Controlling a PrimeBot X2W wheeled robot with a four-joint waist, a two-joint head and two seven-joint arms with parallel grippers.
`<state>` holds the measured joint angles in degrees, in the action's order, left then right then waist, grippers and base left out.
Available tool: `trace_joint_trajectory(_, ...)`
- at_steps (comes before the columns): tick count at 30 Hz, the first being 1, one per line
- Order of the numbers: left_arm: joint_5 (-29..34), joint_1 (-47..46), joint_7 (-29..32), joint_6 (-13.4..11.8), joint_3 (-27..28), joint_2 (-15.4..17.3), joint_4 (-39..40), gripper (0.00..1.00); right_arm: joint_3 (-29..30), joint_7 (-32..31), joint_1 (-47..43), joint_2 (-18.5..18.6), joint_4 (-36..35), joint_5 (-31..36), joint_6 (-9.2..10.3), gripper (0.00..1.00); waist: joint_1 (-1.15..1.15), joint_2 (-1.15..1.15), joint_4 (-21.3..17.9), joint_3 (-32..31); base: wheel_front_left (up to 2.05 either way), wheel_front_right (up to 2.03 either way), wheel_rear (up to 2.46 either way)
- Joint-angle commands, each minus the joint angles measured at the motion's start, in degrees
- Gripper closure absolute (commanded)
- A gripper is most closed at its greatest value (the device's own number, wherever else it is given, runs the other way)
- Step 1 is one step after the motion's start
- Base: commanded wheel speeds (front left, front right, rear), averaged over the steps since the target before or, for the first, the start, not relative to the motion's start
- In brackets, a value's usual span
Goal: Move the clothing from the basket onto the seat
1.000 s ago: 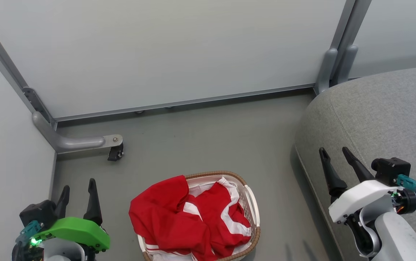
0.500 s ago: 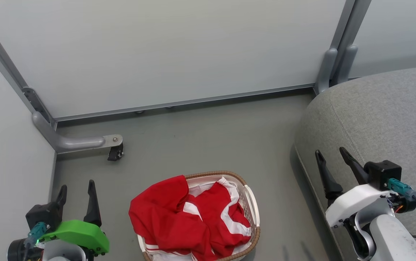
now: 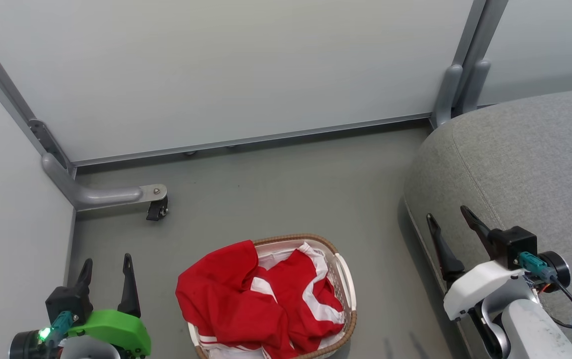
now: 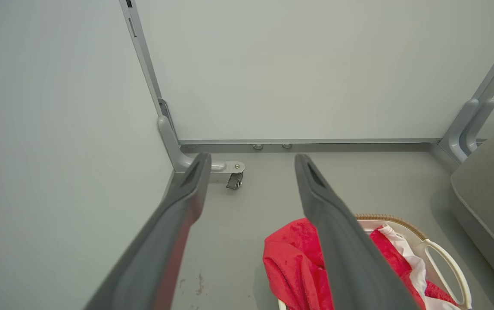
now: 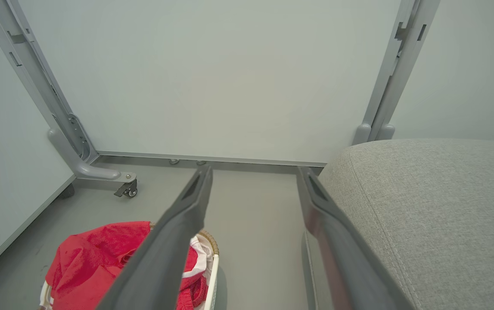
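Observation:
Red clothing (image 3: 246,304) with white stripes is heaped in the white basket (image 3: 346,279) with a brown woven rim, low in the middle of the head view; one red fold hangs over the left rim. The grey seat (image 3: 520,159) fills the right side. My left gripper (image 3: 106,267) stands open at the lower left, well left of the basket, nothing between its fingers. My right gripper (image 3: 449,216) is open over the seat's left edge, also empty. The left wrist view shows the clothing (image 4: 290,262) and basket (image 4: 453,275); the right wrist view shows the clothing (image 5: 96,258) and seat (image 5: 436,206).
Pale partition panels (image 3: 226,70) close off the back and left. A grey metal foot with a black caster (image 3: 157,209) juts onto the floor at the left. A grey post (image 3: 458,85) stands by the seat's far corner. Bare grey floor (image 3: 286,194) lies beyond the basket.
Both arms have drawn back toward the bottom of the head view, the left gripper lower, the right lower and slightly left. The clothing and basket have not moved.

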<state>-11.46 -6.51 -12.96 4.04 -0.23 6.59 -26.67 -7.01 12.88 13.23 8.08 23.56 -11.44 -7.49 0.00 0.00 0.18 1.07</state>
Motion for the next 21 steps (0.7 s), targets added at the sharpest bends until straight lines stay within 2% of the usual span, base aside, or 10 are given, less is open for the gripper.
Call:
trace_joint_trajectory(1,1.37,0.18,-0.49,0.32,0.20,0.00,-0.21,0.00,-0.23,0.61,-0.16,0.15,0.18,1.28,0.00,0.00,0.00,0.00,-0.06,0.04,0.00,0.00,0.00)
trace_joint_trajectory(13,7.07,-0.64,-1.76,1.03,0.82,-0.69,-1.31,0.00,-1.07,1.89,1.67,0.38,0.33,6.34,0.01,0.00,0.00,0.00,-0.78,1.88,0.00,0.00,0.00)
trace_joint_trajectory(21,9.08,-4.04,-2.29,2.26,-0.18,-1.06,-2.10,0.00,-1.70,2.38,5.38,-0.55,-1.54,8.82,0.01,0.00,0.00,0.00,-2.70,8.05,0.00,0.00,0.00)
